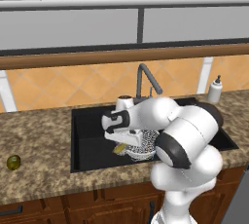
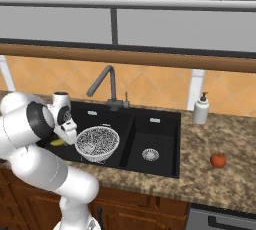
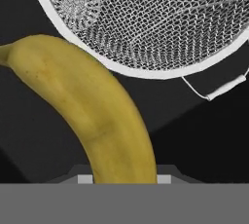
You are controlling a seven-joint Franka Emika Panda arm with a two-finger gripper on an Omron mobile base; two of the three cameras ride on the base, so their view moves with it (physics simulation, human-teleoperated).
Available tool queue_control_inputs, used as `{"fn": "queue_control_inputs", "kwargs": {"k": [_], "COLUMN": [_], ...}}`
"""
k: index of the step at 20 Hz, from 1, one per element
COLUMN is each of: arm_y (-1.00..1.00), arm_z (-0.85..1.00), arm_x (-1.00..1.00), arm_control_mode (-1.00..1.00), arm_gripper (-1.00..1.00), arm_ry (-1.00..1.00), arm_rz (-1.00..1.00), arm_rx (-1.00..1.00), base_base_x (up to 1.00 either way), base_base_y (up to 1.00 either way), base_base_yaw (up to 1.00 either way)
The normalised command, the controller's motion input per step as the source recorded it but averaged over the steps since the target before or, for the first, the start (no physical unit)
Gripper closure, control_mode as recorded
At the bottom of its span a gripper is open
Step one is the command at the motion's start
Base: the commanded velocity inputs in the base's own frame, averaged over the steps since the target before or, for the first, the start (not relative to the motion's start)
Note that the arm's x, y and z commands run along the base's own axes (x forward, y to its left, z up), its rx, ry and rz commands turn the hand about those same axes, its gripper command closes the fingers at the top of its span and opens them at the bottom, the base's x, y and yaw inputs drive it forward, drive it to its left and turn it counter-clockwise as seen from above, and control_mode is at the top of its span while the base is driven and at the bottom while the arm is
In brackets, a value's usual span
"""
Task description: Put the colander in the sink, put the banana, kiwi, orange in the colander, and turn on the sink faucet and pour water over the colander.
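Nearest the hand camera, the banana (image 3: 97, 116) runs up from between the tool (image 3: 124, 179)'s two tips, which are closed on its lower end; its upper tip curves off to the left, past the rim of the colander (image 3: 146, 28) lying just beyond it.

Around the tool spreads the speckled brown tabletop (image 1: 39, 125), and the tool hangs low inside the large basin of the black sink (image 2: 150, 124) cut into it. The smaller basin, with its silver drain, lies further over on the colander's far side. The sink faucet (image 2: 107, 81) rises behind the tool, at the back edge of the sink, its spout angled out above the large basin. The colander (image 2: 97, 142) sits in that basin just beside the tool, mesh bowl tilted a little. A white soap bottle (image 2: 201, 109) stands on the tabletop well beyond the smaller basin. The orange (image 2: 218, 160) rests on the tabletop on that same side, well apart from the tool. The kiwi (image 1: 13, 162) lies on the tabletop on the opposite side, outside the sink.
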Motion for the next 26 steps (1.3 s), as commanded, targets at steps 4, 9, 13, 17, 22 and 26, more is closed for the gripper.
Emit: {"fn": "queue_control_inputs", "kwargs": {"k": [4, 9, 13, 17, 22, 26], "arm_y": [-0.33, -0.39, -0.39, -0.27, -0.23, -0.17], "arm_z": [-0.19, 0.0, 0.0, -0.09, -0.23, -0.4], "arm_x": [0.06, 0.16, 0.39, 0.29, 0.25, 0.15], "arm_control_mode": [-1.0, -1.0, -1.0, -1.0, -1.0, -1.0], "arm_gripper": [1.0, 1.0, 1.0, 1.0, 1.0, 1.0], "arm_ry": [0.0, -0.03, 0.0, -0.02, -0.04, -0.06], "arm_rz": [-0.11, -0.09, -0.09, -0.1, -0.09, -0.07], "arm_rx": [-0.01, 0.0, 0.0, -0.01, -0.03, -0.04], "base_base_x": [0.0, 0.0, 0.0, 0.0, 0.0, 0.0], "base_base_y": [0.0, 0.0, 0.0, 0.0, 0.0, 0.0], "base_base_yaw": [0.0, 0.0, 0.0, 0.0, 0.0, 0.0]}}
